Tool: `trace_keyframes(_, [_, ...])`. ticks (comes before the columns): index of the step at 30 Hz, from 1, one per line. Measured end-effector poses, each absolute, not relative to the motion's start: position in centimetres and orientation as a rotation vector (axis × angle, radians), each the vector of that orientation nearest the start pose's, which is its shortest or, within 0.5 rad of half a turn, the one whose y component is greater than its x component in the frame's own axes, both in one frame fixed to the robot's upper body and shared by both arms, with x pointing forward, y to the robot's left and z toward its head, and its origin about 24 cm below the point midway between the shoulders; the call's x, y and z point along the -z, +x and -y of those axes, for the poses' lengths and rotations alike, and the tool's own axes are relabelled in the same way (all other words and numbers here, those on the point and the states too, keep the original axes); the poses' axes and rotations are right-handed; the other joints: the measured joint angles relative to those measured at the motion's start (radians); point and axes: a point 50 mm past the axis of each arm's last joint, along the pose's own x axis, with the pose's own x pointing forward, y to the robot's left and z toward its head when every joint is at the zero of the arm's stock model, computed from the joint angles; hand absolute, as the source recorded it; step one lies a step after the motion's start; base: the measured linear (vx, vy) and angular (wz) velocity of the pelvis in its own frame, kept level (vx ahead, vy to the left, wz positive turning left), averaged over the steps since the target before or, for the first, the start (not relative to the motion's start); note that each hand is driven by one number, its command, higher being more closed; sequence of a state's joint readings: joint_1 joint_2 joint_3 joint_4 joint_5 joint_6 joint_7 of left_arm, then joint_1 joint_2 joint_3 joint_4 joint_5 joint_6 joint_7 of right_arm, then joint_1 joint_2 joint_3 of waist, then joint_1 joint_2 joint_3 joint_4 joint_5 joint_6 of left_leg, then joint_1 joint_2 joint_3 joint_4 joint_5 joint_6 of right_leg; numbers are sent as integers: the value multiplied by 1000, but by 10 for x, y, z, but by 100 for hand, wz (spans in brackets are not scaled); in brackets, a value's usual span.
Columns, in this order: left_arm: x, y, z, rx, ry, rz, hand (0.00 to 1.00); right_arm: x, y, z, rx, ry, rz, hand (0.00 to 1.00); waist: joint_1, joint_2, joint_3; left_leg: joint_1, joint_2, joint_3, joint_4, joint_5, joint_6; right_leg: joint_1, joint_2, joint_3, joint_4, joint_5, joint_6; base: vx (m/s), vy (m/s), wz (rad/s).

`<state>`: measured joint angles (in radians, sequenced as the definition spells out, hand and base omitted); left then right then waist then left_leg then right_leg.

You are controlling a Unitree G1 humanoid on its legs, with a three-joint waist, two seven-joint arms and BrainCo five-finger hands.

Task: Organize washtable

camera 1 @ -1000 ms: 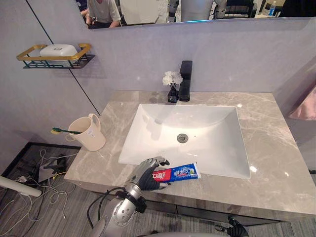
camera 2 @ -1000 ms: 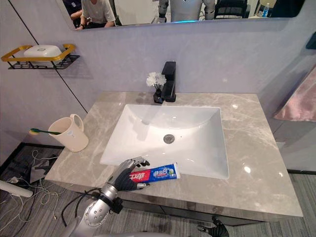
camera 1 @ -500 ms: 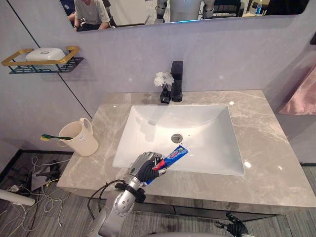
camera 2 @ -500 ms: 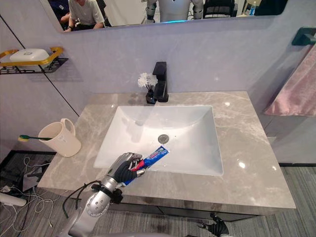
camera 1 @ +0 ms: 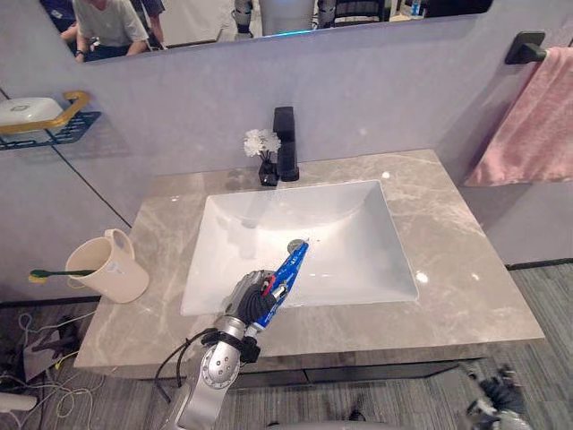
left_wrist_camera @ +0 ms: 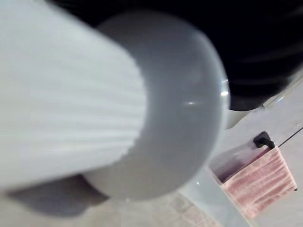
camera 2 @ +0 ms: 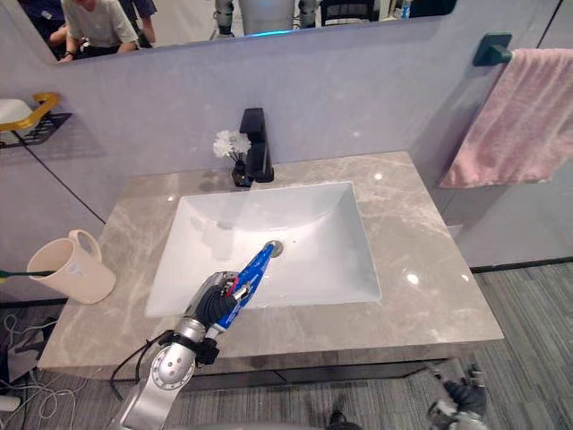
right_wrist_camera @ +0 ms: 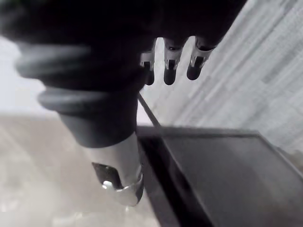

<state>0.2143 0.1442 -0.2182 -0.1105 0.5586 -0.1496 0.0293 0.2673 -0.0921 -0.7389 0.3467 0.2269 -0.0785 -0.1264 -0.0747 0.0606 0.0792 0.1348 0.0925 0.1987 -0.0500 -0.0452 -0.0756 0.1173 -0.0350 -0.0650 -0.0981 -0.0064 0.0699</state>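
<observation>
left hand (camera 1: 252,303), curled round one toothpaste tube (camera 1: 289,267), has swung it from 3 toward 1 o'clock. one cup (camera 1: 112,269), one toothbrush (camera 1: 58,273) at 9 o'clock.

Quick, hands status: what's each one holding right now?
Left hand: shut on the toothpaste tube.
Right hand: open, fingers relaxed, holding nothing.

A pink towel (camera 1: 535,116) hangs on the wall right of the black faucet (camera 1: 285,143) and white flowers (camera 1: 260,141).

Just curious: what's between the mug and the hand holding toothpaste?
Bare counter and the sink's near-left corner between the mug and the left hand gripping the toothpaste, in the left eye view.
</observation>
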Motion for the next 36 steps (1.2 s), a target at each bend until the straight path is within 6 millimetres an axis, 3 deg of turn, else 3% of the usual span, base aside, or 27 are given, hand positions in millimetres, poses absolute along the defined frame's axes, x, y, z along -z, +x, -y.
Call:
trace_keyframes(1, [-30,205,-124,216,626,94,100,30,83,353,1057,86,-301,0,-2,-2,-3,0,7,13,14,-11,-2,0,3,12,0,0,-1,-11,-14,-27])
trace_keyframes(5, [-36,207,-126,187,589,108,100,-4,87,363,1095,60,-141,0,-10,-6,-9,0,16,26,32,-26,-7,0,11,27,0,1,-1,-10,-21,-16])
trace_keyframes(9, [-44,208,-129,166,580,133,100,-54,92,371,1097,16,94,0,-23,-9,-11,2,16,31,33,-29,-10,-1,16,34,0,1,-1,0,-17,-5])
trace_keyframes(14, [-44,208,-130,168,553,132,100,-126,117,373,951,-27,463,0,-23,-13,-12,-1,13,32,34,-29,-9,-8,15,38,8,0,-1,-3,-1,-1])
trace_keyframes(16, [-45,208,-130,169,546,134,100,-152,131,364,840,-23,601,0,-22,-14,-12,-3,12,30,36,-29,-8,-9,15,37,9,0,-1,-16,-5,1])
trace_keyframes(18, [-47,208,-128,175,529,143,100,-185,156,342,615,7,761,0,-21,-14,-15,-15,12,22,44,-30,-7,-15,14,31,9,1,-1,-34,-15,7])
trace_keyframes(21, [-52,210,-122,203,511,171,100,-211,189,309,322,71,872,0,-19,-18,-23,-32,12,0,53,-30,-6,-16,13,10,8,1,-1,-15,-20,19])
trace_keyframes(24, [-58,213,-111,250,483,206,100,-216,215,274,87,169,864,0,4,-17,-29,-39,12,-11,56,-30,-6,-16,13,0,7,1,-1,2,-9,13])
trace_keyframes(28, [-66,217,-92,317,452,262,100,-196,240,221,-169,256,711,0,31,-18,-31,-52,3,-37,60,-29,-5,-14,5,-28,6,1,-1,14,9,19])
trace_keyframes(36, [-88,220,-91,287,456,364,100,-142,259,165,-304,414,427,0,37,-18,-31,-56,-10,-65,58,-22,7,1,-12,-70,5,0,0,-5,17,12])
